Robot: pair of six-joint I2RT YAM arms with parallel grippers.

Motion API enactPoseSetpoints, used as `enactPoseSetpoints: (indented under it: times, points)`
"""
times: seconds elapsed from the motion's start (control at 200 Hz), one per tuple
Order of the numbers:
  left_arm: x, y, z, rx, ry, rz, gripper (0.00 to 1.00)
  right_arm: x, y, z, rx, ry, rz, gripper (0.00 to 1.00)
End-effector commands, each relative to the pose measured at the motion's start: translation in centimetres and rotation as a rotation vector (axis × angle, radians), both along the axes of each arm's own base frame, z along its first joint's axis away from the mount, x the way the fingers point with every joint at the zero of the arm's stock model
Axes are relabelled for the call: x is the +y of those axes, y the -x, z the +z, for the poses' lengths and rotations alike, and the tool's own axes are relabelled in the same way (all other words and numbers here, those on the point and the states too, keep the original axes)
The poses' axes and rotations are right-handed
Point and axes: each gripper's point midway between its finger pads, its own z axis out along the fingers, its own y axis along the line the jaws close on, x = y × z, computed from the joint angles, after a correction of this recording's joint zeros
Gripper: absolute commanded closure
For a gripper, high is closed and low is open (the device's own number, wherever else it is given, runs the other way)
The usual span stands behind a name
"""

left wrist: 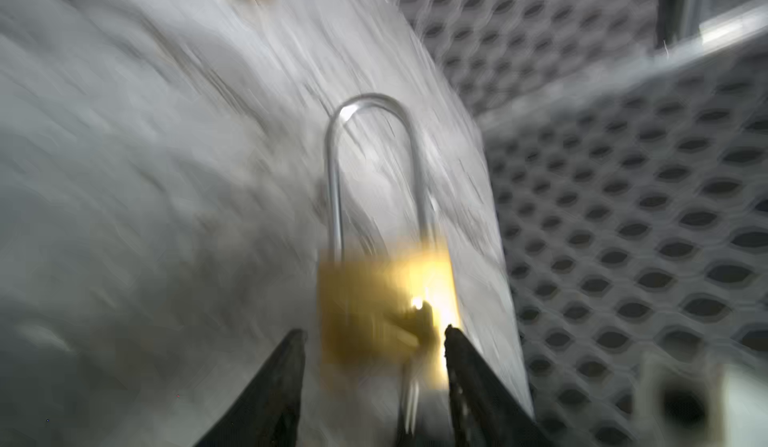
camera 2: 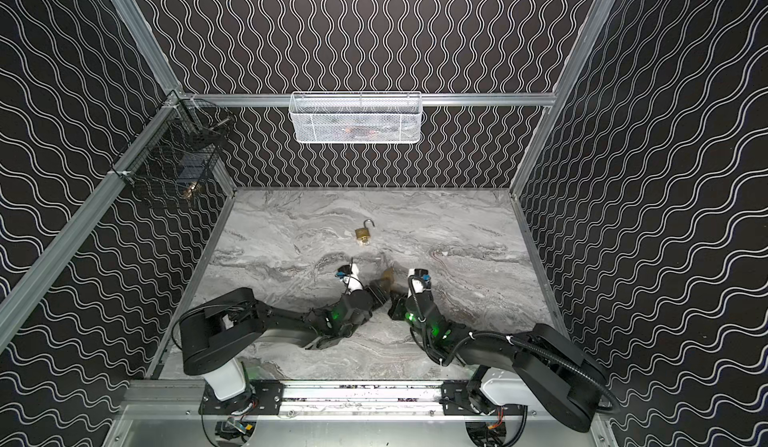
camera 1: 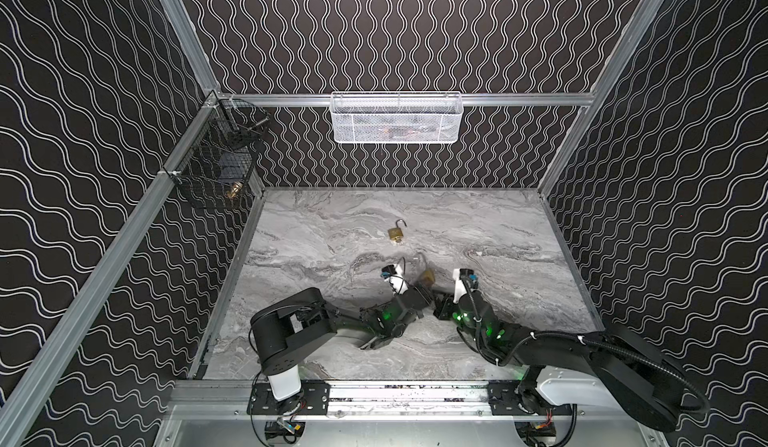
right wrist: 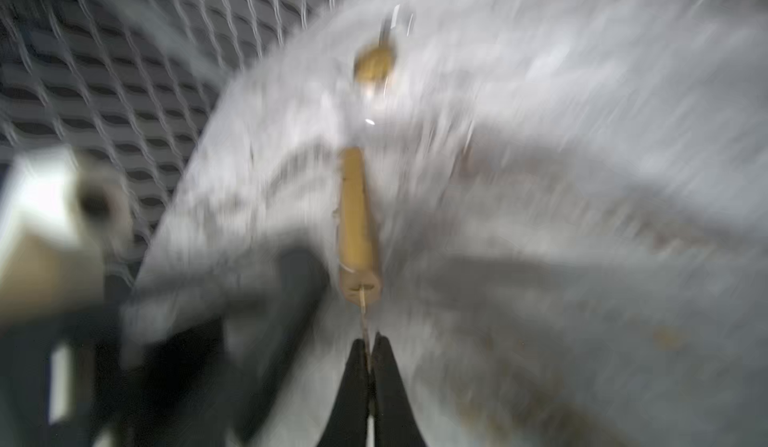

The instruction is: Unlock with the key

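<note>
the padlock (left wrist: 374, 295) is held just above the worktop (camera 1: 457, 224), as far as i can judge, near its front middle where the two arms meet. the left tool (left wrist: 374, 332) has its fingers half spread and closed on the two sides of the brass body, with the long shackle (left wrist: 370, 98) pointing away from the wrist. the right tool (right wrist: 370, 341) has its fingers pressed together and pinches the head of the key (right wrist: 363, 308), whose blade goes into the keyhole at the bottom of the padlock. both wrist views are blurred, but both legs of the shackle seem to sit in the body, so i judge that turning the key is the step in hand and it is not finished. to do it well, the right wrist should turn only around the axis of the key, without pushing sideways, because a thin blade can bend or slip out of such a narrow pinch. the left tool must hold the body firm so that it does not rotate together with the key. if the shackle does not spring out at the stop, a light push of the key deeper may help. a second padlock (camera 1: 396, 233), with its shackle open, lies on the worktop farther back, well apart, and needs no attention
</note>
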Motion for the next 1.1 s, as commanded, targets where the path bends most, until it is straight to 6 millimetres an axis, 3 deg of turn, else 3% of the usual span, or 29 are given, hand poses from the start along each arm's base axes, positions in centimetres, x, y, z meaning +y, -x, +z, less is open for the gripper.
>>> enactPoseSetpoints:
  times: [0.0,0.175,0.245,0.35,0.415,0.47,0.546,0.696,0.911,1.091]
  points:
    - [-1.9,2.2,0.1,0.011,0.027,-0.175,0.84,-0.1,-1.4,3.2,-0.079,-0.093,-0.074,1.0]
    - [-1.9,2.2,-0.2,0.015,0.063,-0.167,0.84,2.2,-1.2,3.0,-0.09,-0.124,0.029,1.0]
    - [-0.6,1.8,0.2,0.013,0.008,-0.137,0.81,1.1,-0.9,2.3,-0.072,-0.111,-0.002,1.0]
    - [3.2,0.3,0.3,0.043,-0.172,-0.067,0.71,-1.9,-0.2,1.0,-0.04,-0.074,-0.085,1.0]
    - [3.8,-0.9,0.5,0.038,-0.27,-0.125,0.65,-4.1,0.1,0.9,-0.039,-0.073,-0.127,1.0]
    - [2.7,-2.4,0.8,0.019,-0.325,-0.242,0.56,-6.2,0.1,1.0,-0.031,-0.073,-0.183,1.0]
    - [0.5,-4.4,0.3,-0.008,-0.425,-0.438,0.37,-9.2,-0.2,0.7,0.013,-0.064,-0.257,1.0]
    - [-4.2,-7.2,-1.7,0.01,-0.714,-0.749,0.25,-12.4,0.4,-0.7,0.114,-0.093,-0.315,1.0]
    - [-7.1,-7.5,-4.5,0.006,-1.005,-0.866,0.24,-12.9,2.4,-2.8,0.19,-0.174,-0.297,1.0]
    - [-8.4,-8.1,-6.2,-0.027,-1.096,-0.865,0.19,-12.6,3.2,-3.4,0.202,-0.171,-0.262,1.0]
